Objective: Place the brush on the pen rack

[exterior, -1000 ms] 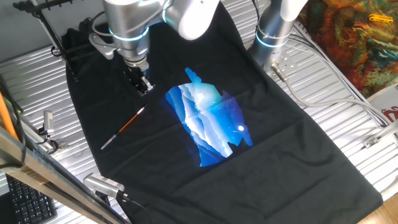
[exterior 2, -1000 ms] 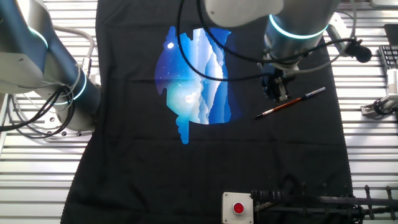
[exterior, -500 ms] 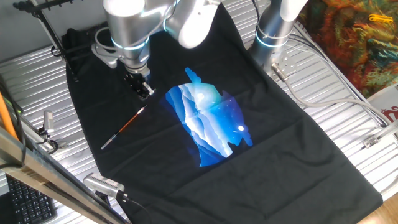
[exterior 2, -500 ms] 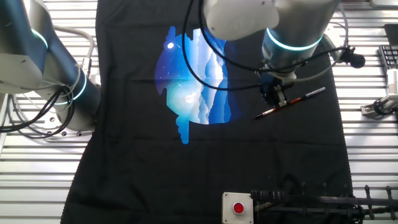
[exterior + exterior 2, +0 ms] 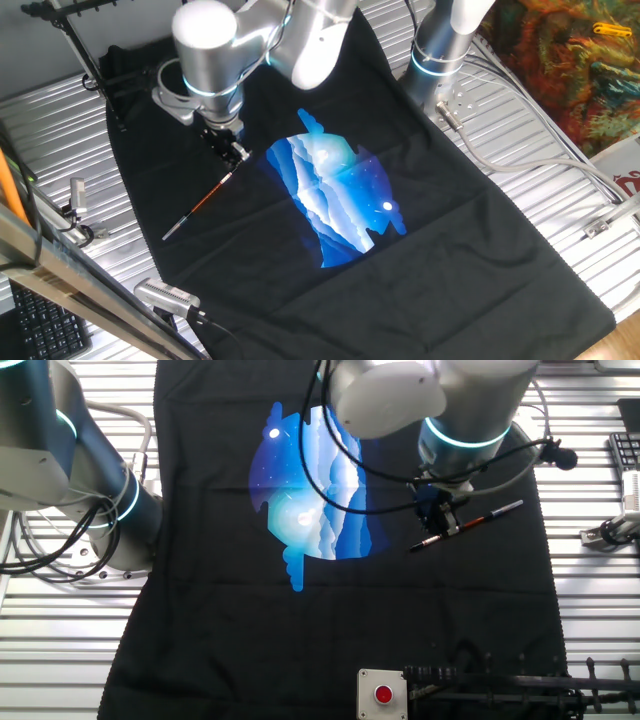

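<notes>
The brush [image 5: 200,205] lies flat on the black cloth, slanting from a pale tip near the gripper down to its silver-grey end at the lower left. In the other fixed view the brush [image 5: 468,526] slants right of the blue print. My gripper [image 5: 234,154] hangs just above the brush's upper end, apart from it, its dark fingers a little apart and empty; it also shows in the other fixed view [image 5: 441,520]. The pen rack [image 5: 72,22], a thin black rod frame, stands at the far left corner and shows along the bottom edge of the other fixed view [image 5: 500,684].
A blue mountain print [image 5: 335,190] covers the cloth's middle. A second arm's base [image 5: 440,50] stands at the back. A grey box with a red button [image 5: 383,694] sits by the rack. Cables [image 5: 520,130] and clamps lie on the slatted metal table around the cloth.
My gripper has moved down and slightly toward the brush's upper end. The brush has not moved.
</notes>
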